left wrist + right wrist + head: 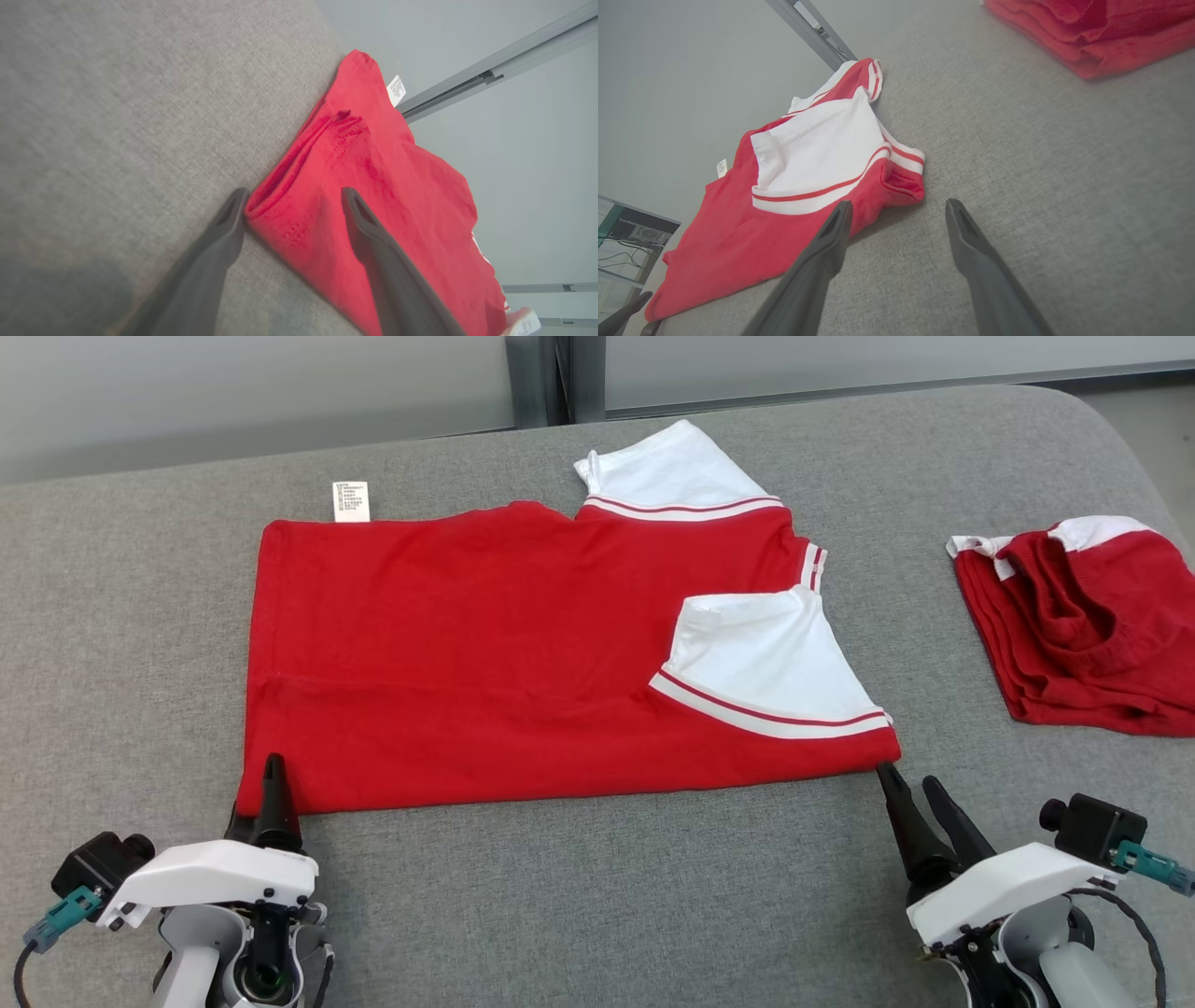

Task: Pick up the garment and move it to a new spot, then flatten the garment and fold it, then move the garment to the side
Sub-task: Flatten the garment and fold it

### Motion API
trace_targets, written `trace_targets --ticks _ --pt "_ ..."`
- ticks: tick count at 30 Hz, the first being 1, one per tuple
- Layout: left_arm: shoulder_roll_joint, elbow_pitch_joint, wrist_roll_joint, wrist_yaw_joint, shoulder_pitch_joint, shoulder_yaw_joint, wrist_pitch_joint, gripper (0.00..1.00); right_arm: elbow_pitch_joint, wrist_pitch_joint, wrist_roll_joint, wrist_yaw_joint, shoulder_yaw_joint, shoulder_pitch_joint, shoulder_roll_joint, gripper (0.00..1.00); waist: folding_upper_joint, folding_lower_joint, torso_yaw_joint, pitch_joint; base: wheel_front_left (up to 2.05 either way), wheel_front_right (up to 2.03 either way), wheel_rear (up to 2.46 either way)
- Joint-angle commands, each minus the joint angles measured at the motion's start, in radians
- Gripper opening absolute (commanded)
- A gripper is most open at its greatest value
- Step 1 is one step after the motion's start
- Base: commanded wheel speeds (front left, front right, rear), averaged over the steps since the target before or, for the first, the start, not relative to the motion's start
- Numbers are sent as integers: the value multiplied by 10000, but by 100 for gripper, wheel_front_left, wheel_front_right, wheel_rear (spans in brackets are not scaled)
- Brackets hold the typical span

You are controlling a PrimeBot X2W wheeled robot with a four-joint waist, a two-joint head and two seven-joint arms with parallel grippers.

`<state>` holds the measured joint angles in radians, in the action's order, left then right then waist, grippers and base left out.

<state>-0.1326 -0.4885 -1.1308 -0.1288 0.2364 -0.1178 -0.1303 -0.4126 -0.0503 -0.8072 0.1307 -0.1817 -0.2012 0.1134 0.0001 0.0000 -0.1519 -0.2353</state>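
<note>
The garment (485,653), a red shirt with white striped sleeves, lies flat on the grey padded table (597,896), folded in half with one sleeve turned onto its body. My left gripper (261,803) is at its near left corner. In the left wrist view the gripper (294,193) stands open, with the garment (397,186) corner between its fingers. My right gripper (910,784) is open just off the near right corner. In the right wrist view that gripper (897,204) sits beside the garment (738,233), its left finger touching the red hem.
A second red and white garment (1083,625) lies folded in a pile at the table's right, also seen as the pile (1087,32). A white care label (351,501) sticks out at the shirt's far left edge. A grey wall stands behind the table.
</note>
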Motion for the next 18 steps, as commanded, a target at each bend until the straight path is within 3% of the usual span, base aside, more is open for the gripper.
trace_targets --ticks 1,2,3,13,14,16,18 --pt "131 -303 -165 86 -20 -42 68 25 -83 27 -59 1 17 -120 2 100 -1 0 15 -15 0 0 0" --pt "150 -376 -171 142 31 -39 48 2 -161 22 -87 1 24 -187 -19 100 -1 0 30 -29 0 0 0" --pt "168 -433 -176 174 70 -43 25 0 -249 -8 -120 1 48 -262 -39 100 -1 0 48 -43 0 0 0" --pt "278 -743 -252 595 340 -132 -127 0 -1730 250 -535 1 -286 -1250 -208 100 -1 0 307 -99 0 0 0" --pt "305 -774 -269 659 391 -130 -157 0 -1890 219 -590 1 -330 -1352 -219 89 -1 0 336 -99 0 0 0" --pt "368 -833 -335 788 487 -108 -214 0 -2146 75 -817 1 -357 -1547 -256 48 -1 0 381 -97 0 0 0" --pt "452 -931 -429 921 546 -57 -290 0 -2350 -51 -1028 1 -421 -1714 -273 28 -1 0 409 -85 0 0 0"
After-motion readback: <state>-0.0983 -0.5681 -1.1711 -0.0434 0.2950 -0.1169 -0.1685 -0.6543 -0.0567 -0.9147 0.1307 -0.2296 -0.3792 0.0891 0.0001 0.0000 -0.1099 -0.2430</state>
